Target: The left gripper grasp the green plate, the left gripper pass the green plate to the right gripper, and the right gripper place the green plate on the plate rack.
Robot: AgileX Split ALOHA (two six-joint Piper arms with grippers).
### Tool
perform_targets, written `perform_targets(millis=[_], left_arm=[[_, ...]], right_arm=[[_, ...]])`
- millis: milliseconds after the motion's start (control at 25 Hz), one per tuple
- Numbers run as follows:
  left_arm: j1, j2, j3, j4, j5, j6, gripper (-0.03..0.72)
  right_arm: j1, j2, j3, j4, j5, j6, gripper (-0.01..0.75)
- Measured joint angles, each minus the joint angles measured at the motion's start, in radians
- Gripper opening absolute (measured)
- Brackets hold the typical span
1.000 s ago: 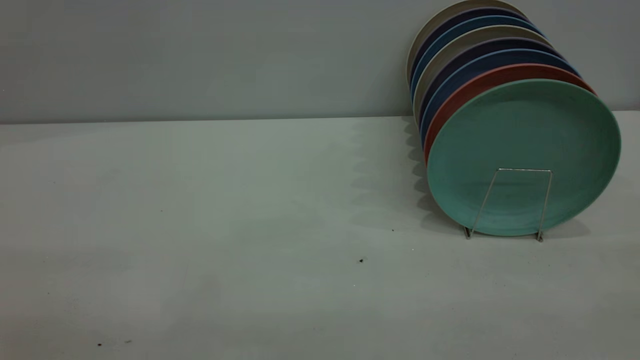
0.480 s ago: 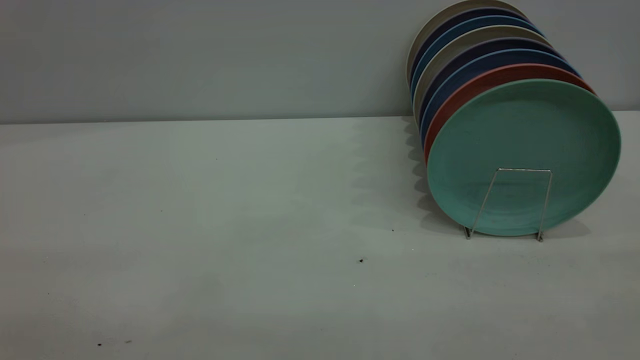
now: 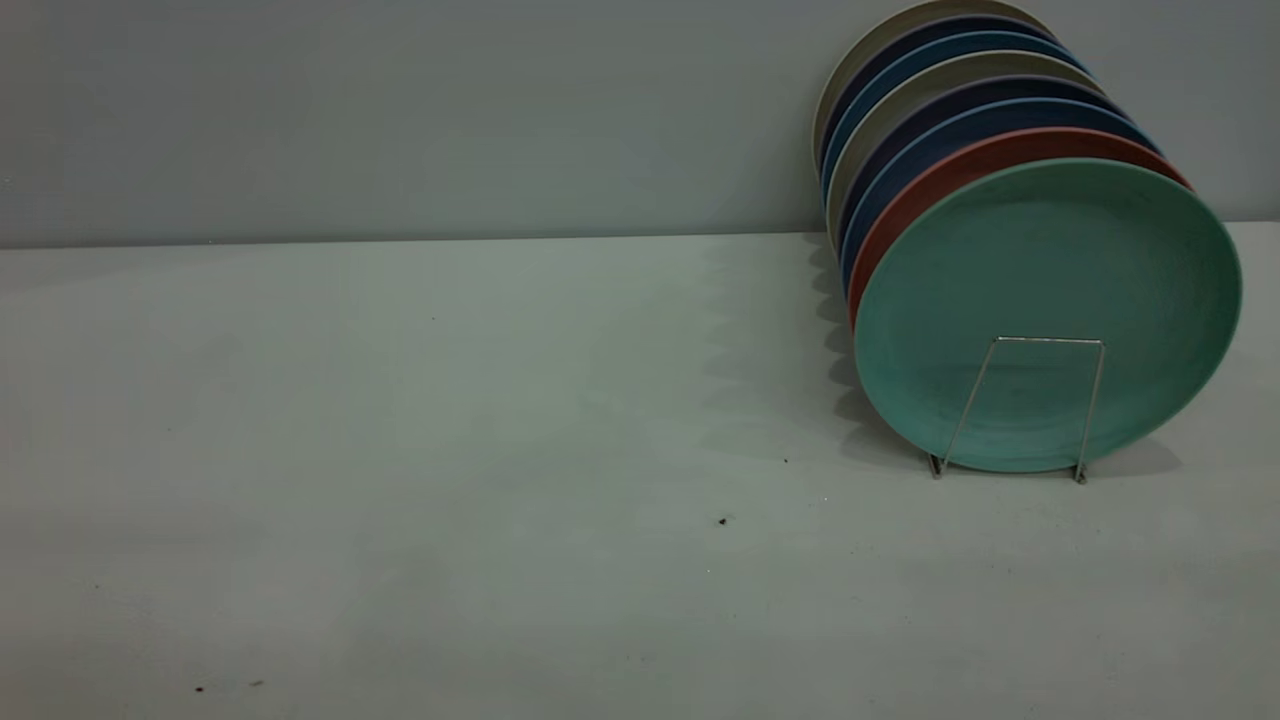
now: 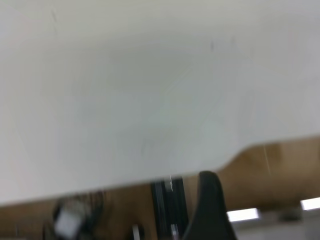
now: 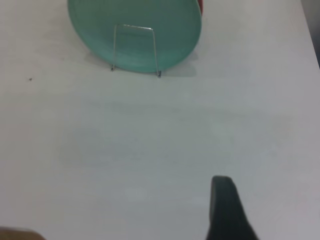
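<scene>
The green plate (image 3: 1045, 290) stands upright on edge in the front slot of the plate rack (image 3: 1048, 341), at the right of the table, just behind the front wire loop. It also shows in the right wrist view (image 5: 135, 12), with the rack's loop (image 5: 134, 26) in front of it. Neither gripper appears in the exterior view. Only a black tip of my right gripper (image 5: 224, 207) shows, over bare table, well away from the plate. Only a black tip of my left gripper (image 4: 210, 202) shows, at the table's edge, holding nothing visible.
Behind the green plate the rack holds a red plate (image 3: 930, 185), blue plates (image 3: 905, 165) and beige plates (image 3: 880, 45) in a leaning row. The white table (image 3: 450, 450) stretches left of the rack. A wall (image 3: 400, 110) closes the far side.
</scene>
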Motion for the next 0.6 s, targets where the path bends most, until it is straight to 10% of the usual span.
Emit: perform_targets(millis=[600], left_arm=[[-0.035, -0.321, 0.0, -0.001, 0.031, 0.0, 0.59]], right_arm=[[0.0, 0.0, 0.0, 0.0, 0.0, 0.0, 0.456]])
